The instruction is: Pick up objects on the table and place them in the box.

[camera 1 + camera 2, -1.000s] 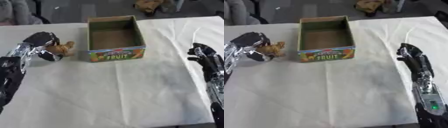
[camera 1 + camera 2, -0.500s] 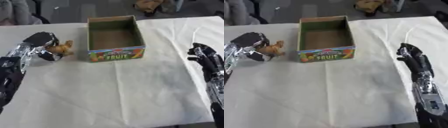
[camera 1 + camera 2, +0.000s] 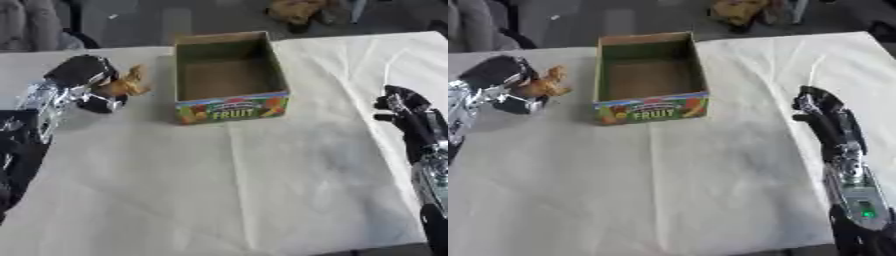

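Nearest to me, my right hand (image 3: 822, 111) is held above the desk (image 3: 245, 190) at its right side, fingers relaxed and grasping nothing, with the forearm running back toward the lower right corner. The desk itself wears a pale cloth with fold creases, and the wide stretch in front of me carries no objects that I can make out.

Farther out on the left, my left hand (image 3: 80, 80) is raised a little over the desk's left part, its fingers curled round a small orange-brown object (image 3: 128, 85). I cannot tell what the object is beyond its colour and lumpy shape; part of it juts out to the right of my fingers, toward the box, and it is not yet over the opening.

Just right of that sits the box (image 3: 229, 75), an open cardboard carton with a colourful front panel reading FRUIT. It stands upright on the desk near its far middle, and its brown inside floor looks bare. The object in my left hand is close beside the box's left wall, but apart from it.
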